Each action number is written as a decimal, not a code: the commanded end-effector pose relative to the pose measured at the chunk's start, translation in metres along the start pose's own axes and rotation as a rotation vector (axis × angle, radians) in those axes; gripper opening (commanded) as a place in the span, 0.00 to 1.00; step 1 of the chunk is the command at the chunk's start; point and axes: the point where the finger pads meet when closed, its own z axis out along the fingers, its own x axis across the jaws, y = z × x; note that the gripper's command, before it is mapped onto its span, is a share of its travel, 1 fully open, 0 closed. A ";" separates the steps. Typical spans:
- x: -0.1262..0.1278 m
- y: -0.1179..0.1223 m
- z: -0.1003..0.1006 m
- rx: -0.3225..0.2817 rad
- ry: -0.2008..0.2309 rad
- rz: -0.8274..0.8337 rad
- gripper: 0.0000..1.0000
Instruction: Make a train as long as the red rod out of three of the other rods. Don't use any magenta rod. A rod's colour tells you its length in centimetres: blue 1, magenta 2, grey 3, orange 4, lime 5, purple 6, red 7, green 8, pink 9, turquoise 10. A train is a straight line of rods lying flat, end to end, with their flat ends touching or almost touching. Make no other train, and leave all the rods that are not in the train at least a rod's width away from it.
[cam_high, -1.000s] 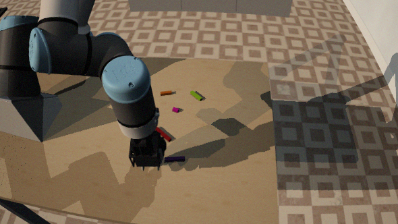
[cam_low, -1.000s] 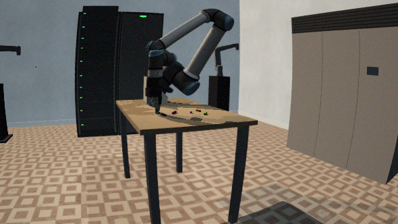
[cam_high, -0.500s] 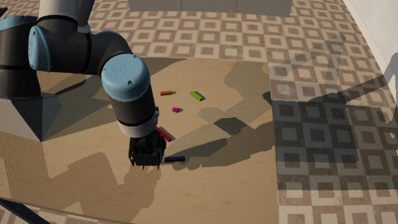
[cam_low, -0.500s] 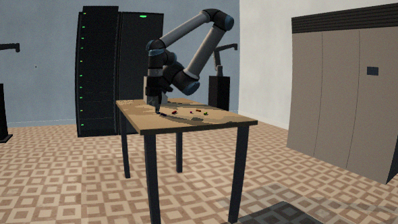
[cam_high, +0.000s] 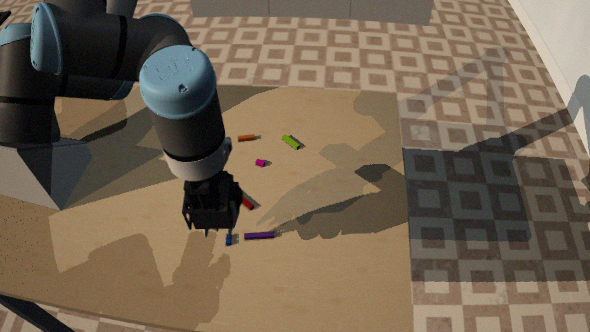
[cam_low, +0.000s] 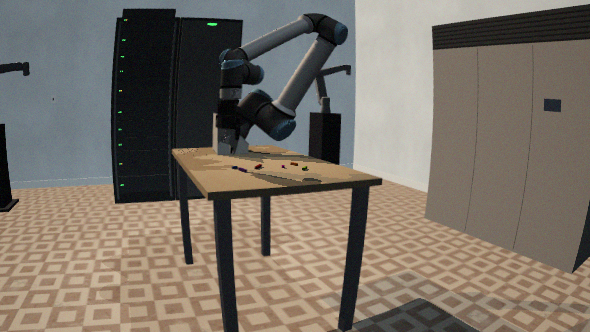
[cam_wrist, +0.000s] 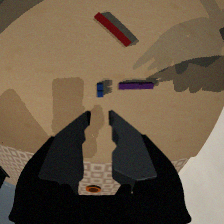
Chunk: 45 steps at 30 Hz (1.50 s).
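Above the unlabelled blue rod (cam_wrist: 100, 89), gripper (cam_wrist: 100, 118) hangs released, empty.

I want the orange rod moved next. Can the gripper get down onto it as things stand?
Probably yes. The orange rod lies flat with open table around it, apart from the lime rod and magenta rod, and the gripper holds nothing.

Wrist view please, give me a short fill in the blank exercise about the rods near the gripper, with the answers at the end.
1. The gripper hangs over the table holding ____.
2. The small rod lying just beyond its fingertips is ____ in colour.
3. Beside that rod, apart from it by a small gap, lies the ____ rod.
4. The rod lying at a slant farther off is ____.

Missing words: nothing; blue; purple; red
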 end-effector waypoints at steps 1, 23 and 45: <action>0.000 0.000 -0.018 0.000 0.000 0.000 0.14; 0.000 0.000 -0.029 0.000 0.000 0.000 1.00; 0.003 -0.003 -0.029 0.000 0.000 0.032 1.00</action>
